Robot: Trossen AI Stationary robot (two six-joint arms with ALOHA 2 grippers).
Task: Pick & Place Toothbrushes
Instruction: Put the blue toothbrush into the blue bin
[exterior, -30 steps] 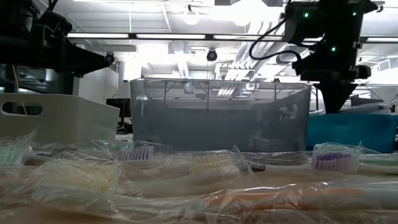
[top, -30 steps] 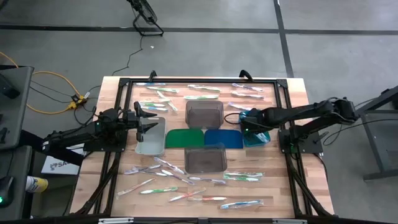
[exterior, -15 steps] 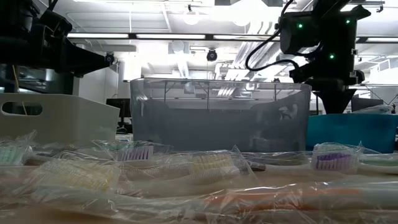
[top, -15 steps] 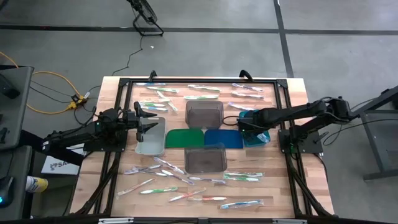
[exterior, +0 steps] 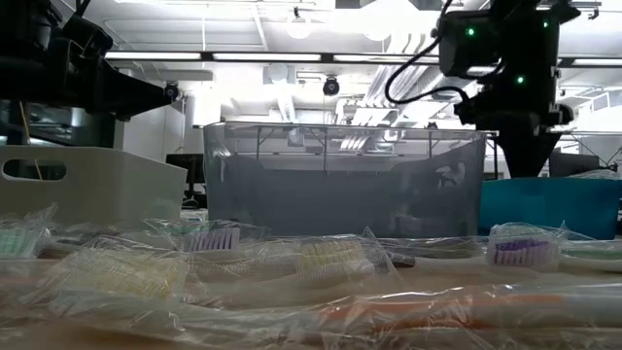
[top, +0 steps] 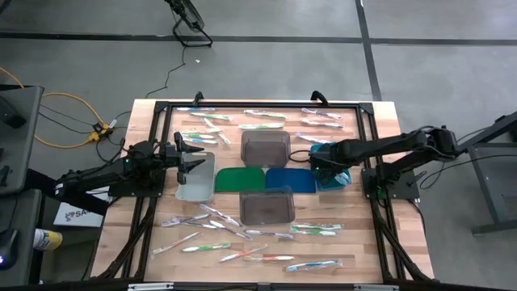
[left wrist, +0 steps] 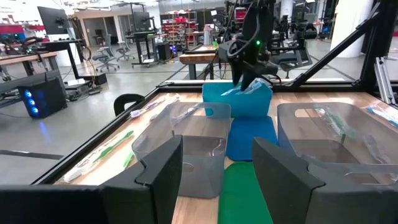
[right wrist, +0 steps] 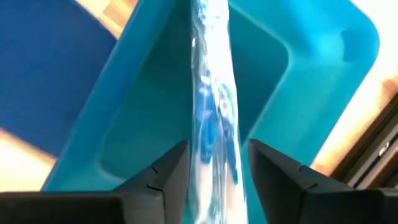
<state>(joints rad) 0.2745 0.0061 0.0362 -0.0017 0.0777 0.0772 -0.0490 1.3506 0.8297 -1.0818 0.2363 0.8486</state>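
Many wrapped toothbrushes lie loose along the far part (top: pixel 258 121) and the near part (top: pixel 242 234) of the table. My right gripper (top: pixel 319 162) points down over the teal bin (top: pixel 333 176), open. A blue toothbrush in clear wrap (right wrist: pixel 214 112) runs between its fingers over the bin. My left gripper (left wrist: pixel 214 180) hangs open and empty above the clear bin (top: pixel 196 182) on the left. My right gripper has the wrapped blue toothbrush lying roughly level between its two parted fingers (right wrist: pixel 171 171), which point down from above. I cannot tell whether the fingers touch the wrap. The toothbrush is over the teal bin.
Two grey bins stand mid-table, one far (top: pixel 265 145) and one near (top: pixel 265 206). A green mat (top: pixel 238 179) and a blue mat (top: pixel 291 179) lie between them. A black frame (top: pixel 258 105) runs round the work area.
My right arm has shifted slightly toward the table's left while staying over the teal bin.
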